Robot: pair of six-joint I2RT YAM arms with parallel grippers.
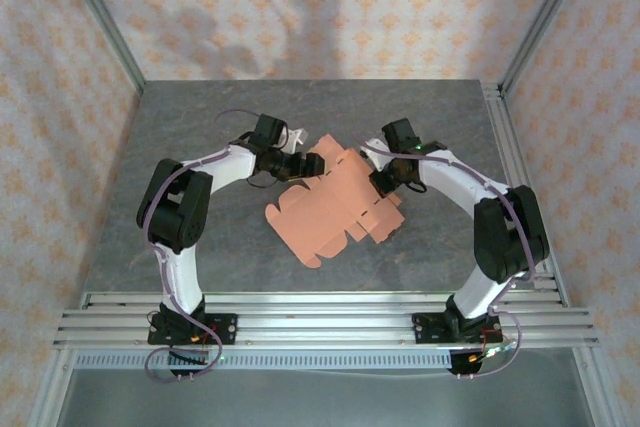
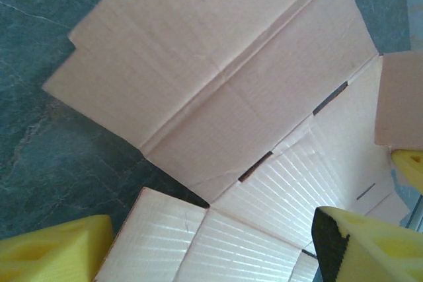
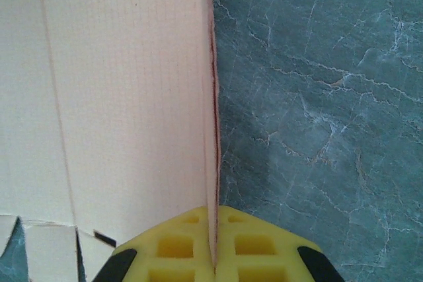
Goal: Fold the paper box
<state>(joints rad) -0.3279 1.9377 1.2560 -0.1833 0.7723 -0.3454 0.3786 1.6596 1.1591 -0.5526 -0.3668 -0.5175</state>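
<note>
Unfolded paper box (image 1: 330, 209) is laid on table (image 1: 180, 127), between arms. One edge is pinched by right gripper (image 3: 213, 259). Left gripper (image 2: 205, 249) is spread over card. Jaws should be closed beside crease and fold made slowly, so card is not torn.

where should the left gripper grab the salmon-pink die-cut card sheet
The salmon-pink die-cut card sheet is thin and mostly flat, so only an edge can be pinched: likely the flap edge under the open left gripper, approached from the left, since the right gripper clamps the opposite side.
</note>
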